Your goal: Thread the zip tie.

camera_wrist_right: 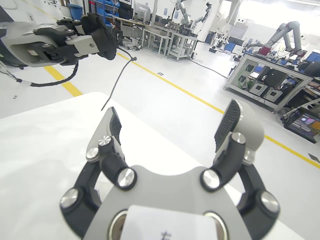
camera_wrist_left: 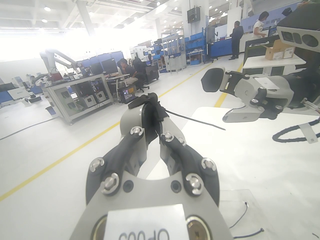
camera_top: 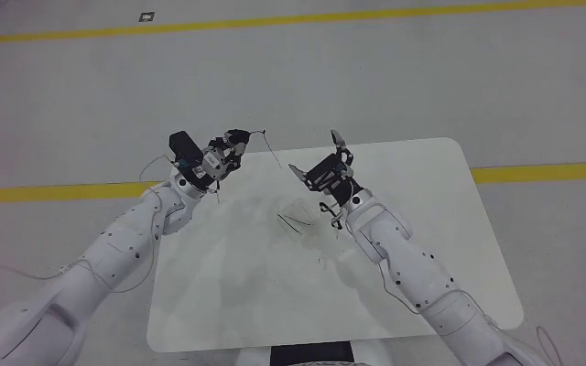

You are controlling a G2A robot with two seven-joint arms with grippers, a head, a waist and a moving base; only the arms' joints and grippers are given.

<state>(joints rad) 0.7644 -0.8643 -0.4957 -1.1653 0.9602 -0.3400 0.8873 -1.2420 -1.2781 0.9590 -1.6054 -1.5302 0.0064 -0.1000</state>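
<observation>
The left gripper hangs at the table's far corner, about 11 o'clock from the table's middle, its fingers pressed together on the black tie. Its own wrist view shows the pinch right at the fingertips. From there a short stretch of the tie runs out to a small block, where it bends and the strap slants toward 5 o'clock in the top view, all of it in the air above the table's far edge. The right gripper sits at about 12 o'clock over that same edge, fingers spread wide with nothing between them; the ribbed pads face each other across an open gap. The strap's free tip ends near the right gripper's nearer finger, apart from it. A few loose ties lie flat near the table's middle, well apart from both grippers
</observation>
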